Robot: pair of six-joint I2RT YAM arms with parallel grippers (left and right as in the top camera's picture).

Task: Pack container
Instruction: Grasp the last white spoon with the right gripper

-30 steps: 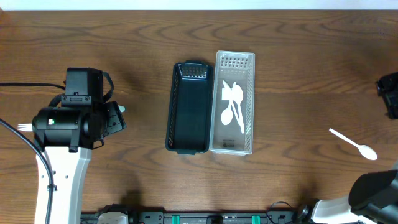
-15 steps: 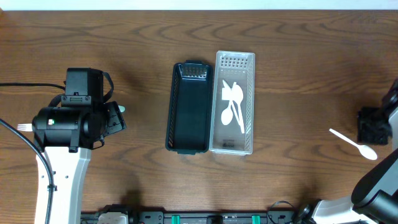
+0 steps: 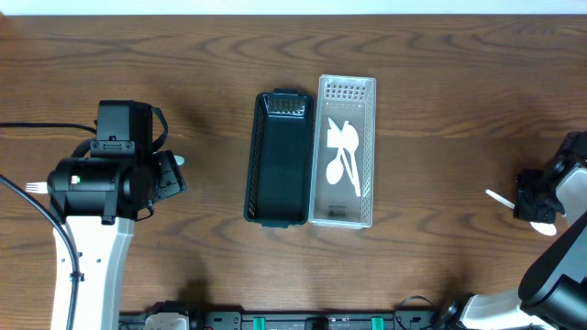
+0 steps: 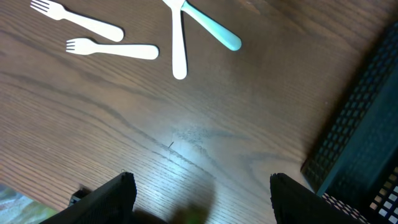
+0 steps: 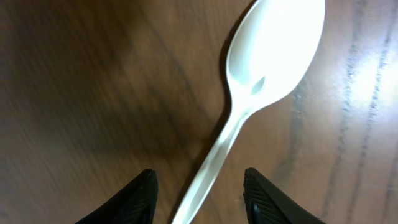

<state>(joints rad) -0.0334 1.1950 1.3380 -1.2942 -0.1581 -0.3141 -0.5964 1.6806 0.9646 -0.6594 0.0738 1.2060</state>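
Spoon (image 5: pixel 267 56) is being straddled at its handle by the right gripper (image 5: pixel 202 198), jaws being held wide apart, on the wooden table (image 3: pixel 440 92), well right of the clear container (image 3: pixel 346 92). The left gripper (image 4: pixel 199 205) is being held wide, empty.

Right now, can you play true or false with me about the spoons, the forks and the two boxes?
1. The clear box has white spoons in it. True.
2. The dark box is full of forks. False: it looks empty.
3. The right gripper is open, with a spoon lying on the table between its fingers. True.
4. The left gripper is holding a fork. False: it is open and holds nothing, and the forks lie on the table.
5. The two boxes stand far apart. False: they sit right next to each other.
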